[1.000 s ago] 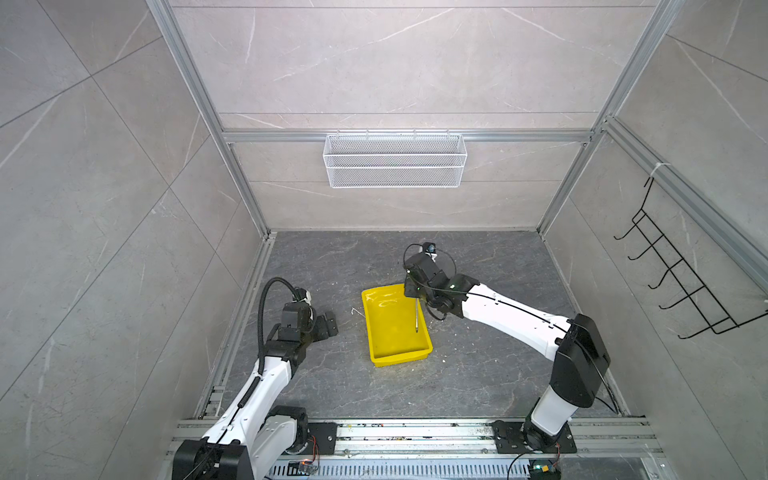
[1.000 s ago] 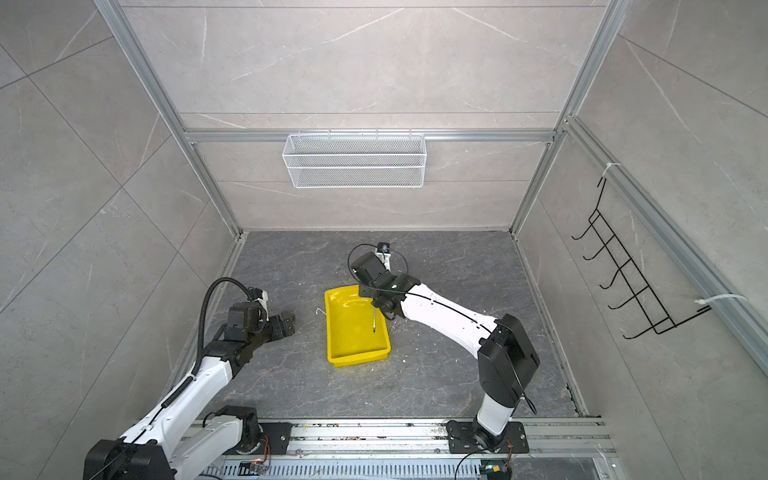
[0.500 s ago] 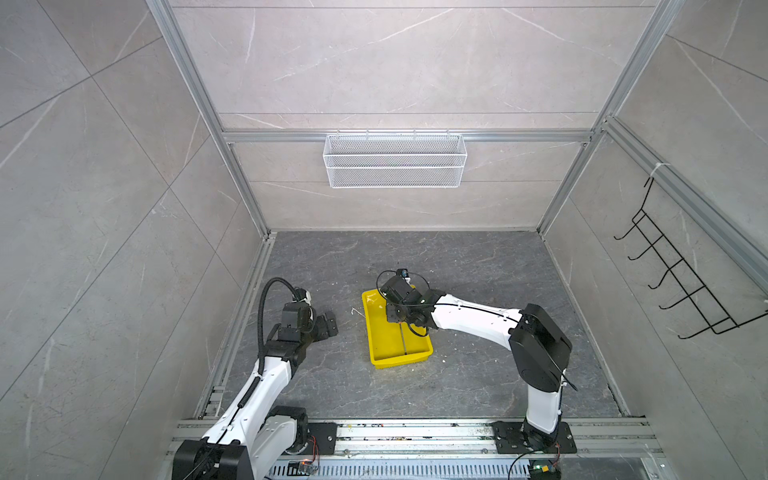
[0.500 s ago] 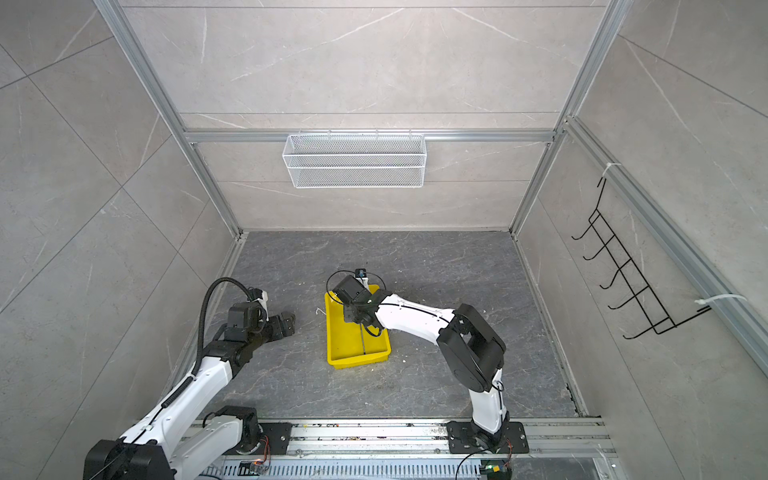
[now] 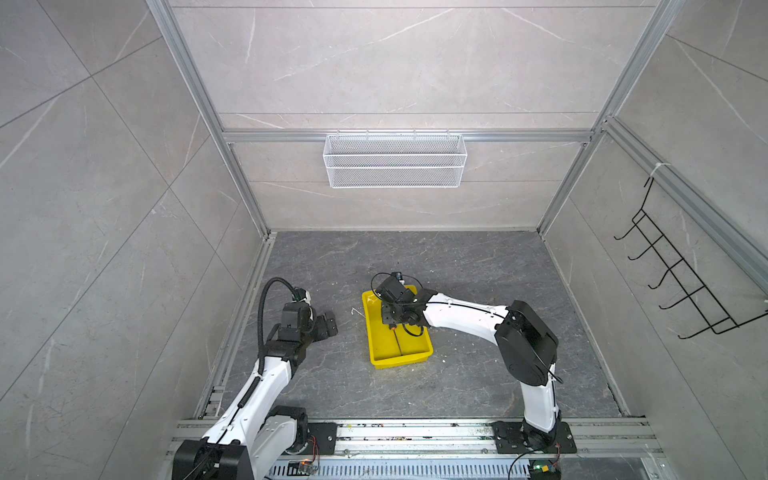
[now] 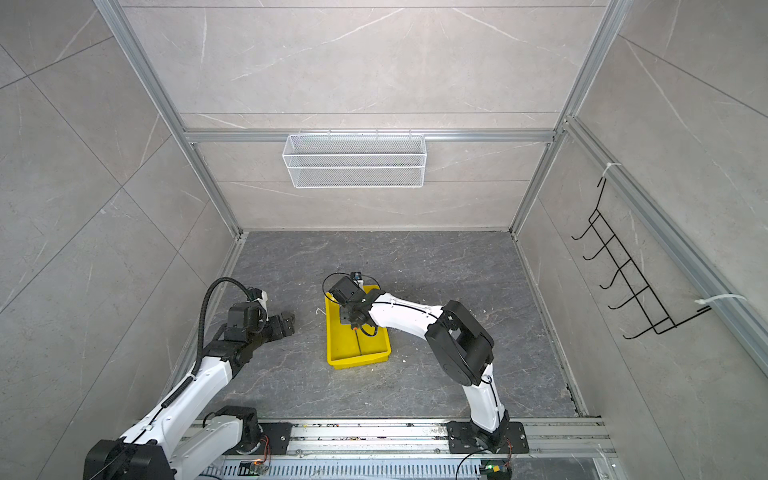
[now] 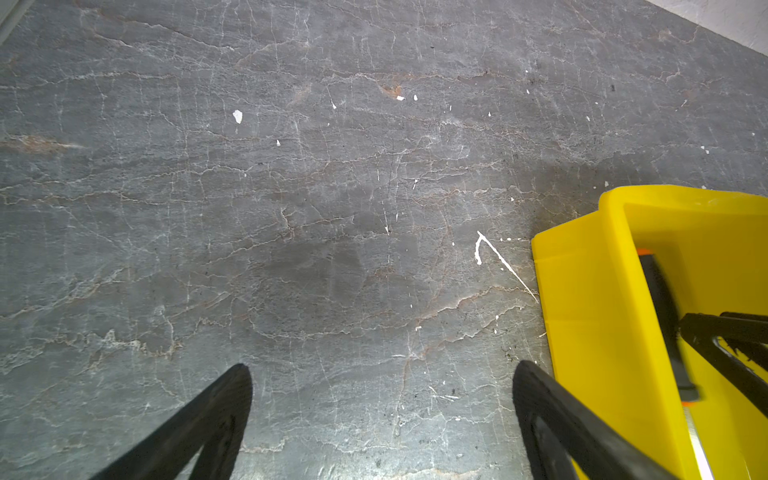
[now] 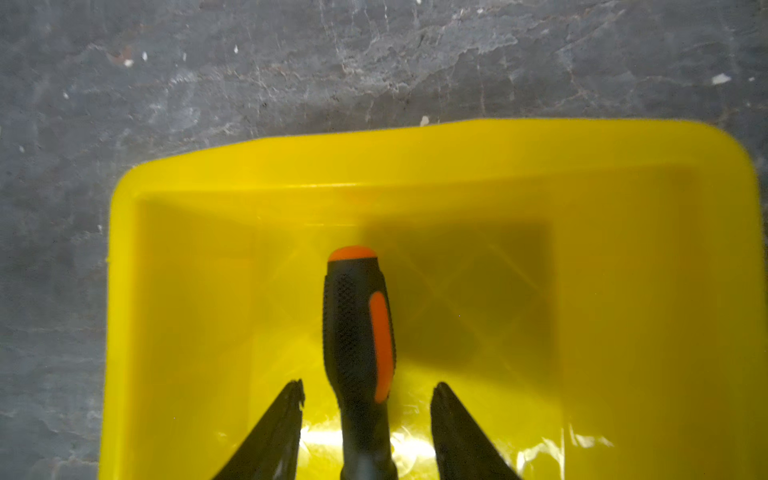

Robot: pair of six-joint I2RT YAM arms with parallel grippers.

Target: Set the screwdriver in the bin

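A slim screwdriver with a black-and-orange handle and thin metal shaft [image 8: 357, 324] is lying inside the shallow, bright yellow rectangular plastic bin [image 8: 415, 158]. Its orange butt end is pointing at one short wall & stopping just short of it. The right gripper [image 8: 369, 386] is hovering low over the bin. Its black fingers [image 8: 282, 424] are standing apart on either side of the handle w/ yellow showing in both gaps: it is open and gripping nothing.

In both top views the right gripper [image 5: 392, 322] [image 6: 353, 320] is covering most of the handle. The shaft is showing as a thin dark line [image 5: 397, 343] running lengthwise down approx. the middle of the bin [image 5: 399, 362] toward its near wall.

The left gripper [image 7: 382, 372] is hanging over the bare dark grey stone-look bench [image 7: 291, 208], fingers spread wide, holding nothing. From above it [image 5: 328, 328] is sitting to the left of the bin, near it but apart. Small white flecks are dotting the bench btwn the two.

In the bkgd, a white wire mesh basket [image 5: 395, 166] is hanging on the back wall & a black wire hook rack [image 5: 685, 282] is hanging on the right-hand wall.
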